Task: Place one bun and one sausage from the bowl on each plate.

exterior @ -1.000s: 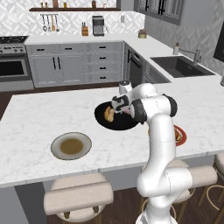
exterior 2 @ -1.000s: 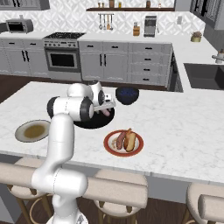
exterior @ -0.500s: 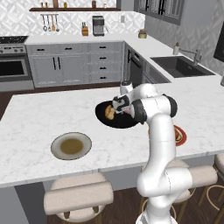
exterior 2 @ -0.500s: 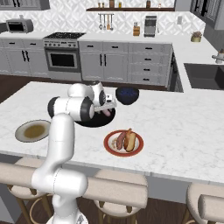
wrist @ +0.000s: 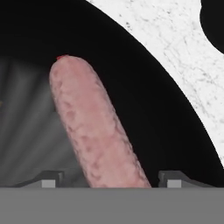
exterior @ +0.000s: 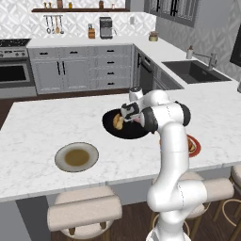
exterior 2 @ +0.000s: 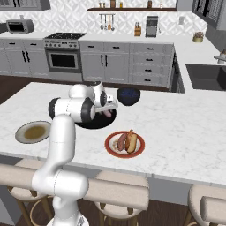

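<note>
Looking across the scene, we see the white marble tabletop [exterior: 42, 127] carrying everything, with our arm [exterior: 170, 155] rising from the near edge and bending down over the middle. The black bowl [exterior: 123, 132] sits near the tabletop's centre; in the left base view a bun [exterior: 117, 122] lies in it toward 9 o'clock, just beside our hand. The grey-rimmed plate [exterior: 76, 156] with its olive-brown centre lies well apart from the bowl, toward 7 o'clock of it in that view. In the right base view the red-orange-rimmed plate [exterior 2: 125, 144] lies near the bowl at about 4 o'clock, and it carries a bun [exterior 2: 131, 141] and a sausage [exterior 2: 122, 141] side by side. A smaller dark-blue bowl [exterior 2: 128, 96] stands just beyond the black one, toward 1 o'clock. In the hand view a pink sausage [wrist: 96, 127] lies in the black bowl, running from 11 o'clock down to 6 o'clock between our fingertips [wrist: 49, 180]. Our jaws [wrist: 109, 180] stand spread, one tip on either side of the sausage's near end, with dark gaps showing between each tip and the sausage.
</note>
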Robot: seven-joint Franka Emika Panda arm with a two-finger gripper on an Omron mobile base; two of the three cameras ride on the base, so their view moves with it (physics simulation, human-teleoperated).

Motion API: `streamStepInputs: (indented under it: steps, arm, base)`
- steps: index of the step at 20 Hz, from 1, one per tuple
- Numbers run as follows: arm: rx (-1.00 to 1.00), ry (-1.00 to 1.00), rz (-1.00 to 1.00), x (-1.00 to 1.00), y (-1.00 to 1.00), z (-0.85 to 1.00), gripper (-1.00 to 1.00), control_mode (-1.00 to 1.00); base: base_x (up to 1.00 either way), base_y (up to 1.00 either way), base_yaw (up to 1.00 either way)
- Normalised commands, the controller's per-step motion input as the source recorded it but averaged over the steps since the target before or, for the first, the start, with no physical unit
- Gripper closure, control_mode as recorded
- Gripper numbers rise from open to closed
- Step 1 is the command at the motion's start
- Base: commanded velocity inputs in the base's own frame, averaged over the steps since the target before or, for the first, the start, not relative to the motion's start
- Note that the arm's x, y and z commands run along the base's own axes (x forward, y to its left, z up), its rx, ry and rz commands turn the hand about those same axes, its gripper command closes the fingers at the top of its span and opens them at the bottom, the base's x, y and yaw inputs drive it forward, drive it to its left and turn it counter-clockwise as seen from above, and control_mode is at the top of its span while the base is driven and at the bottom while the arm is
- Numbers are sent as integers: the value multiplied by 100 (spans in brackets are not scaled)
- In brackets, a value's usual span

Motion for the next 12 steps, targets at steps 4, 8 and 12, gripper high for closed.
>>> streamStepInputs:
  steps: [4,8,12]
  arm:
    - [0,0,0,0,0,0,100,-100]
    - [0,-1,0,0,0,0,100,-100]
    - [0,-1,0,-34,-1,49,100,-100]
  base:
    - [0,0,0]
    - [0,0,0]
    - [0,0,0]
